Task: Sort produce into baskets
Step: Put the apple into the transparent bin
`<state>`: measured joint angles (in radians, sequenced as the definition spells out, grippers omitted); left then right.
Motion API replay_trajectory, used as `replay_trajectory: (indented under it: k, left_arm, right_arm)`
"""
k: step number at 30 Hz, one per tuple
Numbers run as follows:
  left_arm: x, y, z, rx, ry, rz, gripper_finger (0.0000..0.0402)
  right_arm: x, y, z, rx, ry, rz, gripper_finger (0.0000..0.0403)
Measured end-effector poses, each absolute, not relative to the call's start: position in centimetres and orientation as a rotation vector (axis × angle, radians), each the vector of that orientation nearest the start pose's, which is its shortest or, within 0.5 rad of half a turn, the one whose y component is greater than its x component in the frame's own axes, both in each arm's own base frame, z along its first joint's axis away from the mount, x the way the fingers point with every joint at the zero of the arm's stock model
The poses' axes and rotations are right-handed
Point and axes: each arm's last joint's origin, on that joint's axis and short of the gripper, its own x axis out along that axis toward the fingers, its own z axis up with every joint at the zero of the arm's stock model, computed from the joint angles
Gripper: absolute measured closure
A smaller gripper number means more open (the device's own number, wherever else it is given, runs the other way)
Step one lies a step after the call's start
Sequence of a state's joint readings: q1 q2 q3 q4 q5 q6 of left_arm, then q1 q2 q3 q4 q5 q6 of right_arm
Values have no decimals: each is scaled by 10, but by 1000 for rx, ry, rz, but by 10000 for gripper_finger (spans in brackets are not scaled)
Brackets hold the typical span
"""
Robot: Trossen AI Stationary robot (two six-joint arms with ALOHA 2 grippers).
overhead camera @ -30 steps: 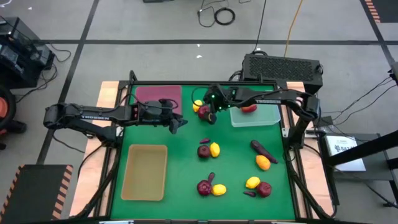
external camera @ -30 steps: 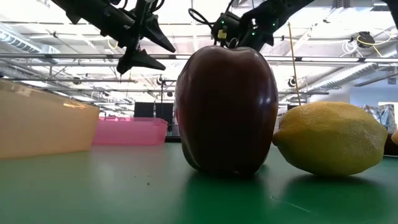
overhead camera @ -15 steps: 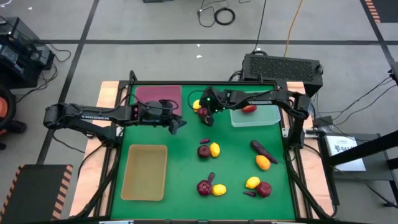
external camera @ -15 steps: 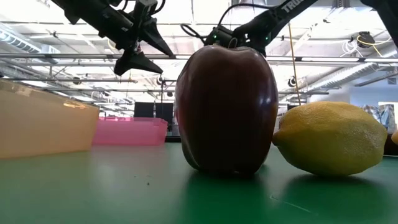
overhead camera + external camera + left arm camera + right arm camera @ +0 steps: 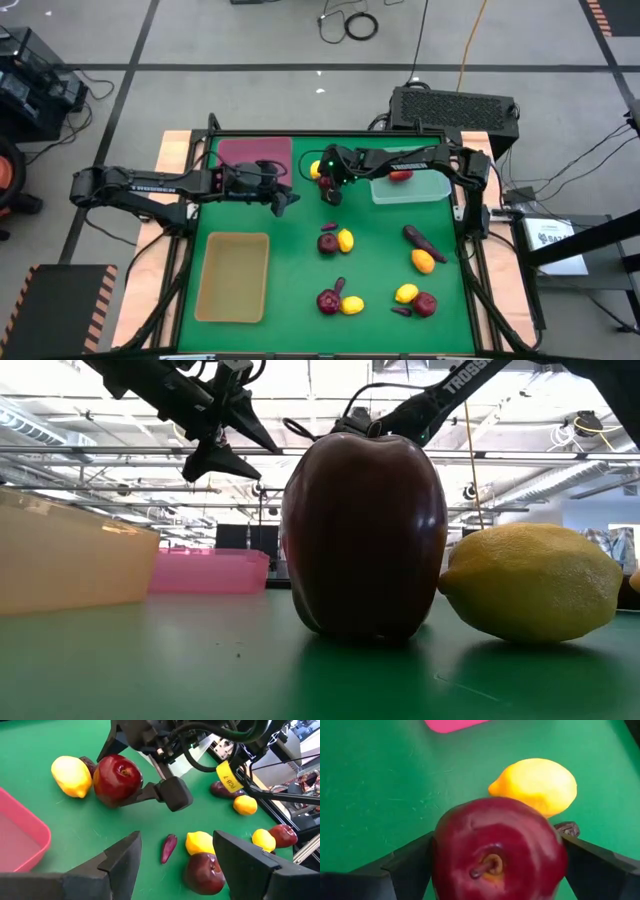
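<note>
Barely started: one piece sits in the clear basket (image 5: pixel 410 186). My right gripper (image 5: pixel 329 186) clamps an apple (image 5: pixel 498 851); left gripper (image 5: pixel 283 200) hangs spread, empty.

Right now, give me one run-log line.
right gripper: shut on round red apple | left gripper: open, empty, hovering | clear pale-green plastic tray: one piece

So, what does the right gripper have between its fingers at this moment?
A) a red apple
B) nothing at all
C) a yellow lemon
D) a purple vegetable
A. In the right wrist view, the red apple sits between the two dark fingers of the right gripper, with a lemon lying free on the table behind it; the left wrist view shows the same grip from the side.
</note>
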<state>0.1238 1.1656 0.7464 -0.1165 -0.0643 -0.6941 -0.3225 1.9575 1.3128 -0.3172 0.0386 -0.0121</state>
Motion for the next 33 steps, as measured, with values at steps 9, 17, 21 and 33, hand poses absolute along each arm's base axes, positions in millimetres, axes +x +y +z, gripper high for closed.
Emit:
replay_trajectory:
  k: [9,17,21,33]
  left_arm:
    - [245,32,252,-691,450,362,148]
    - [245,32,252,-687,448,363,148]
    - [245,33,252,-669,447,367,148]
    - [245,33,252,-660,446,370,148]
  right_arm:
    - [380,-129,183,161,944,-359,83]
    - [343,-124,238,201,966,-401,68]
    - [312,-125,267,180,1017,-504,70]
    - [221,-150,302,414,1155,-953,67]
